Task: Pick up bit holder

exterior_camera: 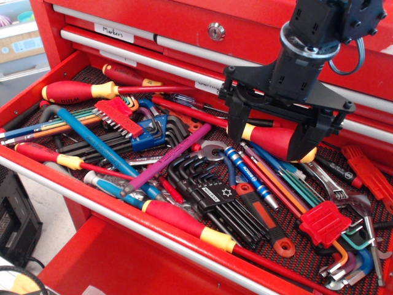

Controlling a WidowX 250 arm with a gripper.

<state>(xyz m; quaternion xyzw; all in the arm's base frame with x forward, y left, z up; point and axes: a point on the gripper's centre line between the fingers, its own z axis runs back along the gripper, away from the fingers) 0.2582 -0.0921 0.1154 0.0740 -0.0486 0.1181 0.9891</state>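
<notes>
The bit holder [118,117] is a small flat red strip with a row of short dark bits along its lower edge. It lies tilted in the left half of the open drawer, on top of coloured and black hex keys. My black gripper [271,136] hangs over the right half of the drawer, well to the right of the bit holder. Its two fingers [236,123] stand wide apart and hold nothing. A red and yellow screwdriver handle [270,140] lies below, between them.
The red tool chest drawer [37,86] is crowded with tools. Near the bit holder are a blue clip of black hex keys [152,132], a red-yellow screwdriver [80,92], and blue [92,140] and purple [166,161] T-handles. A red block of multicoloured hex keys [323,222] sits at right.
</notes>
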